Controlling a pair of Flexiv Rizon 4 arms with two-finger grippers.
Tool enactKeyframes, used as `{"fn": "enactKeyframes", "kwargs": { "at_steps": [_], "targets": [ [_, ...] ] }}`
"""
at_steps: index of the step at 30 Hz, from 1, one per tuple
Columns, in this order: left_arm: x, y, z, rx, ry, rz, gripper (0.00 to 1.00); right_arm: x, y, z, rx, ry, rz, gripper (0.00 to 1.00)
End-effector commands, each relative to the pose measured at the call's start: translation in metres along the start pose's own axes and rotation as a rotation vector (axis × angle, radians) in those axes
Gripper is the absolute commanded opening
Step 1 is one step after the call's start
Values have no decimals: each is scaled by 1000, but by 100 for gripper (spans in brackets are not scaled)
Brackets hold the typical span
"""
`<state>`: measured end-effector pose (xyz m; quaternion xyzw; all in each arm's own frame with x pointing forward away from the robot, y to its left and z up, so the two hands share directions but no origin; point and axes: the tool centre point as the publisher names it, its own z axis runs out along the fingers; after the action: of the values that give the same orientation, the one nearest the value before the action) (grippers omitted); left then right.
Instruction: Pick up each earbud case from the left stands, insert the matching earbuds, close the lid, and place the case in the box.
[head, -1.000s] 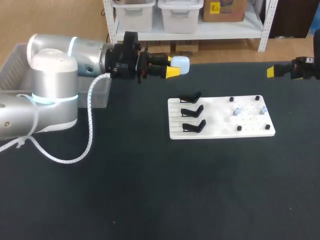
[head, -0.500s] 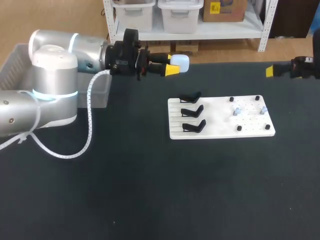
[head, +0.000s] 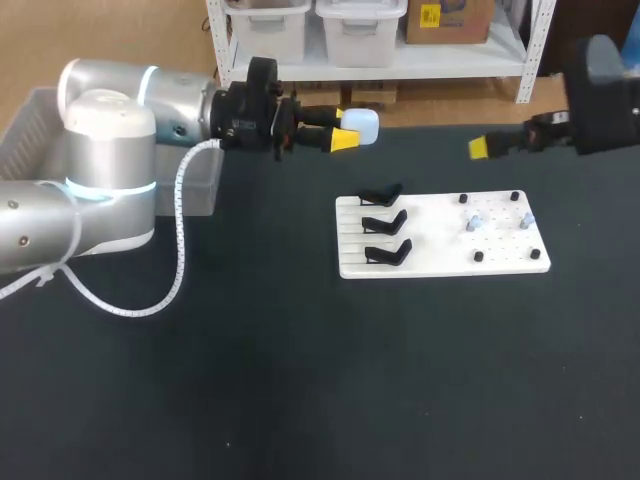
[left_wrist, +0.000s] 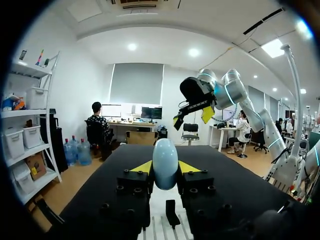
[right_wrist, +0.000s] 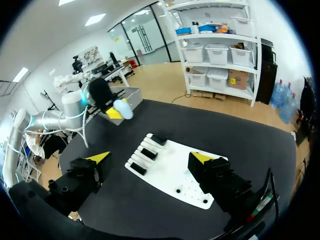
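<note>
A pale blue earbud case (head: 362, 127) hangs above the table's far edge, with my left gripper (head: 346, 129) shut on it. Its yellow tips press the case (left_wrist: 165, 163) from both sides in the left wrist view. Three black stands (head: 385, 222) on the left of the white board (head: 430, 250) carry nothing. Small earbuds (head: 473, 222) sit among the pegs on the board's right half. My right gripper (head: 487, 148) hovers past the board's far right corner. It stands open (right_wrist: 151, 157) and empty.
A grey box (head: 203, 188) stands at the table's far left, behind my left arm. Black pegs (head: 478, 257) dot the board's right side. Dark table top lies bare in front of the board.
My right arm has swung in from the right edge toward the board. My left gripper kept nearly still with the case.
</note>
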<state>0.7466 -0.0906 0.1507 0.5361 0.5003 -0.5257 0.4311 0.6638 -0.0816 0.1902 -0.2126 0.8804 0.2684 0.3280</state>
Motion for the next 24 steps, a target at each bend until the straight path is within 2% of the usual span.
{"fn": "enactKeyframes", "kwargs": {
  "at_steps": [1, 10, 24],
  "targets": [
    [0, 1, 0, 2, 2, -1, 0, -9, 24, 12, -11, 26, -17, 100],
    [0, 1, 0, 2, 2, -1, 0, -17, 53, 48, -26, 84, -51, 100],
    [0, 1, 0, 2, 2, -1, 0, -44, 65, 91, 33, 130, -50, 100]
  ]
}}
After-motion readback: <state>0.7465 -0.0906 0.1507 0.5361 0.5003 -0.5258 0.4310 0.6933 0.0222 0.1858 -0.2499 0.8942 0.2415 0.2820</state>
